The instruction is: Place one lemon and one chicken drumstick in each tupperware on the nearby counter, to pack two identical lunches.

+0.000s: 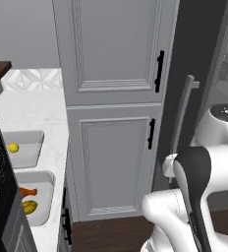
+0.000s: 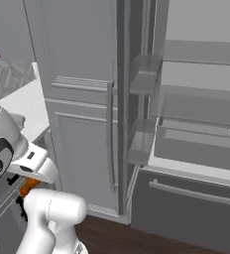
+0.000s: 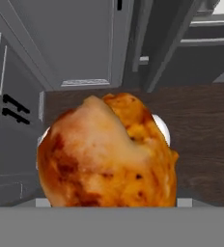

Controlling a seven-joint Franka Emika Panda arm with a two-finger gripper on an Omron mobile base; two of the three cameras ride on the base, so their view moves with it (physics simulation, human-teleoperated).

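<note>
You can see only a little of the hand's fingertips: in the hand view the chicken drumstick (image 3: 106, 152) sits right before the lens and its lower part runs under the bottom band. In the left base view a dark panel covers the left ends of both tupperware (image 1: 30, 142) on the bench (image 1: 32, 110). The nearer tray's (image 1: 42, 206) contents are small; the orange piece (image 1: 27, 191) looks like another drumstick.

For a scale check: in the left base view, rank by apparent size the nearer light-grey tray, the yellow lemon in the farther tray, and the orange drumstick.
1. Nearer light-grey rectangular tray, largest.
2. Orange chicken drumstick.
3. Round yellow lemon, smallest.
</note>
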